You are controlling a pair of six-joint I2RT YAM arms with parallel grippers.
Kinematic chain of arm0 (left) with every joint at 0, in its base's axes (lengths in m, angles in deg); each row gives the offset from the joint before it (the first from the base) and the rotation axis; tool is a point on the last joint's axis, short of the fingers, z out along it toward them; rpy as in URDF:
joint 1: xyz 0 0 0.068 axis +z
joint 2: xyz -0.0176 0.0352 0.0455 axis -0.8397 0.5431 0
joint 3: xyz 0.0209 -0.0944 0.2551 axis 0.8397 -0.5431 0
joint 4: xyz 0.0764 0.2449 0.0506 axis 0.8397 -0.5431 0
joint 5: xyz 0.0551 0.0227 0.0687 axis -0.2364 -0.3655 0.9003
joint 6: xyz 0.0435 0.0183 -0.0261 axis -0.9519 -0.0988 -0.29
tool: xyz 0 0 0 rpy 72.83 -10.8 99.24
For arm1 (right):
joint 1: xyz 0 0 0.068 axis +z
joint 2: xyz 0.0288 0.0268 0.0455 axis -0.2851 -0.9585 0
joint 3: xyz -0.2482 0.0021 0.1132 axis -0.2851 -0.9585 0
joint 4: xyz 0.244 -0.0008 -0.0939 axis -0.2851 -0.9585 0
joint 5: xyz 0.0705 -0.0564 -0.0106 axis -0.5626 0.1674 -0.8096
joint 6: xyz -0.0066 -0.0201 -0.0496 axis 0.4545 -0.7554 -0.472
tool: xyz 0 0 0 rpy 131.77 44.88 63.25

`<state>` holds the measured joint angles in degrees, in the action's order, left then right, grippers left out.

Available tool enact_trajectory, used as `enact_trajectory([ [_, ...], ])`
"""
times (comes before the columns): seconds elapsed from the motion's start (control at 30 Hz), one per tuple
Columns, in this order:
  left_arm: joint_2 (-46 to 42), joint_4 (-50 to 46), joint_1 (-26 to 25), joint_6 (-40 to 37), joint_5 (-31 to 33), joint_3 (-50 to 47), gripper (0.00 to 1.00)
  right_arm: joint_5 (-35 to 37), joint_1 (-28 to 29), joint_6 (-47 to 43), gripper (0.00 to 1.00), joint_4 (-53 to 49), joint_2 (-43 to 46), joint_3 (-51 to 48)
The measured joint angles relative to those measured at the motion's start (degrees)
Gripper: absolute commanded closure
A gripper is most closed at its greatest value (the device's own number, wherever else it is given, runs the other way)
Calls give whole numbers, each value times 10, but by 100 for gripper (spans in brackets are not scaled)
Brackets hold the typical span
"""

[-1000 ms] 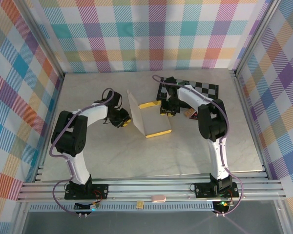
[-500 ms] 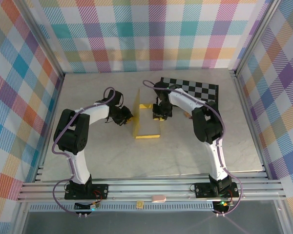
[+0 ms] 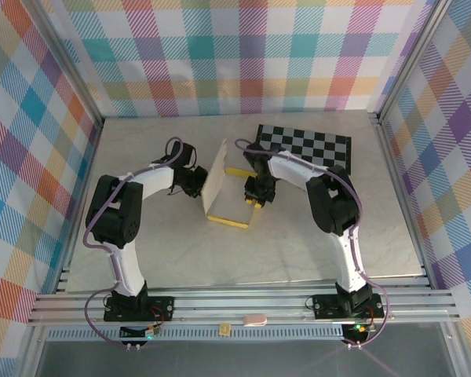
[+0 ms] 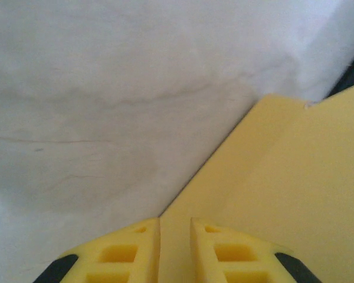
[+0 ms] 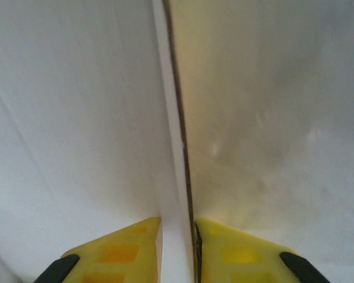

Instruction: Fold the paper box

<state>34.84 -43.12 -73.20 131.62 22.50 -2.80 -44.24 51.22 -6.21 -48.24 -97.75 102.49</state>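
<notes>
near the middle of the table (image 3: 298,251), the paper box (image 3: 215,182) is now found closer to the left arm than a second ago, and its large panel, then nearly upright, is still so. the right gripper (image 3: 255,196) has been brought away from the checkered board (image 3: 306,145) to the box's right side. a wall fold is judged to be under way, with the box far from closed. the left gripper (image 3: 199,187) is narrowed onto a mustard-yellow flap, which lies against its fingertips (image 4: 121,253). the right gripper stands loosely about a thin card edge. the card is thin, matt and sharply creased, yellow on one face and pale on the other, while the tabletop is smooth and marbled
</notes>
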Motion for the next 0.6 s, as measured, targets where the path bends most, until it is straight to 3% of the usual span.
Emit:
enact_trajectory([
  [0.27, 60, 16, 1, 0, -64, 69, 74, -20, 60, 263, 74, 31, 70, -82],
  [0.4, 73, 8, 1, -5, -73, 106, 69, -45, 65, 349, 55, 38, 71, -83],
  [0.5, 72, -32, 1, -27, -59, 151, 60, -47, 62, 377, 44, 32, 77, -83],
  [0.53, 71, -52, 1, -38, -43, 168, 50, -45, 60, 378, 42, 29, 82, -83],
  [0.6, 60, -91, 1, -59, 0, 188, 42, -32, 56, 370, 38, 22, 100, -83],
])
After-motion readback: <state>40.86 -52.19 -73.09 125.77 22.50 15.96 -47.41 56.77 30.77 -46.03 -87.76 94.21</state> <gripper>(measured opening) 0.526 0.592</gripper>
